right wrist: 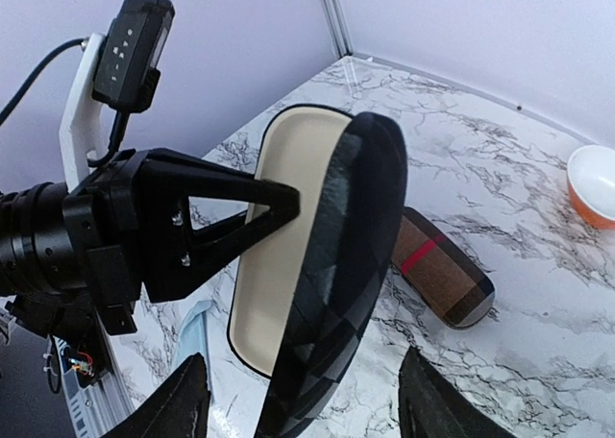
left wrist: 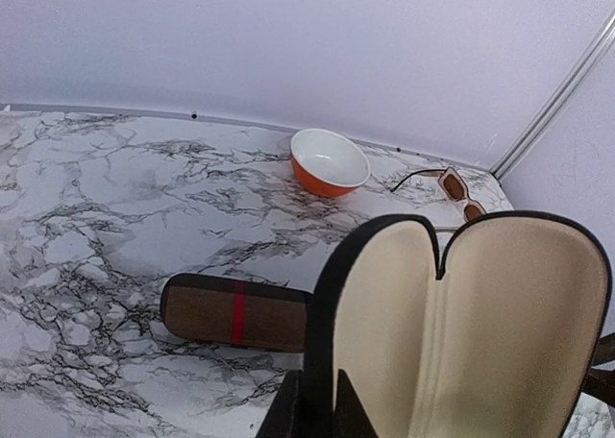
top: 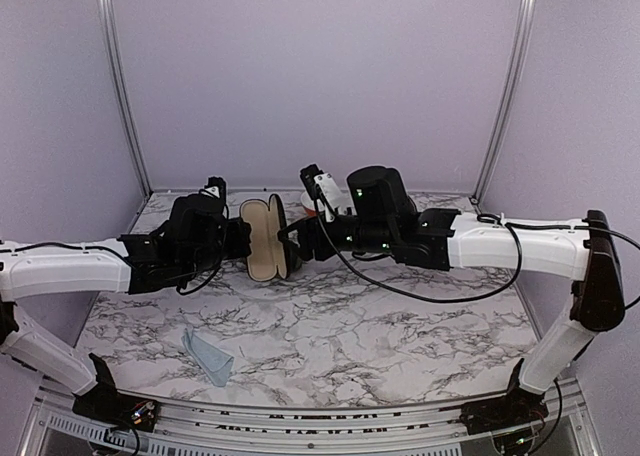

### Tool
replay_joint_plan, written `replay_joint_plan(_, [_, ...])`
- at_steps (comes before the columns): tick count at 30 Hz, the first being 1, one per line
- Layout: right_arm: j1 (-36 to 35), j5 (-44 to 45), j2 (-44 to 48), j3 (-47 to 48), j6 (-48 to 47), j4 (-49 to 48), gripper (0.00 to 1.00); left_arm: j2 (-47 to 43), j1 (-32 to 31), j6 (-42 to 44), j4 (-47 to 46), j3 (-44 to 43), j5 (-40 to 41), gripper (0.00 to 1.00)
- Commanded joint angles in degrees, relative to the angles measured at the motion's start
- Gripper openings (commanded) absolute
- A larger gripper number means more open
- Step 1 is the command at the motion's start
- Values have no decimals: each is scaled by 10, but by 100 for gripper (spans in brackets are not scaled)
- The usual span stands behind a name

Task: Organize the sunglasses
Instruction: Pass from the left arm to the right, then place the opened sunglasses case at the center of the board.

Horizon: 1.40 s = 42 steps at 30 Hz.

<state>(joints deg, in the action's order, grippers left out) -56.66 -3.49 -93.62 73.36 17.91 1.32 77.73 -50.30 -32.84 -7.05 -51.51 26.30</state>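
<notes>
An open black case with cream lining is held up above the table's middle. My left gripper is shut on the rim of one half; it shows in the top view and in the right wrist view. My right gripper is open, its fingers wide apart on either side of the case's dark outer half, not touching it. The brown sunglasses lie on the table near the back right corner. The black sunglasses are out of view.
The brown case with a red stripe lies shut on the table below the open case and also shows in the right wrist view. An orange bowl stands near the back wall. A blue cloth lies at the front left.
</notes>
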Motion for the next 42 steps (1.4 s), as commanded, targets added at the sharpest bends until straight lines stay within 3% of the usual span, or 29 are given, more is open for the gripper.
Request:
replay_joint_plan(1, [0,41,38,-13,-2,-14,66,-8,2,-95,-40,25,40,8])
replay_joint_plan(17, [36,82,117,-109,38,-52,65,-20,27,-274,-73,100,48,4])
replay_joint_plan(32, [43,77,127,-132,53,-51,65,-36,47,-431,-116,191,76,1])
replay_joint_plan(42, [44,78,126,-145,62,-53,64,25,57,-552,-172,210,57,0])
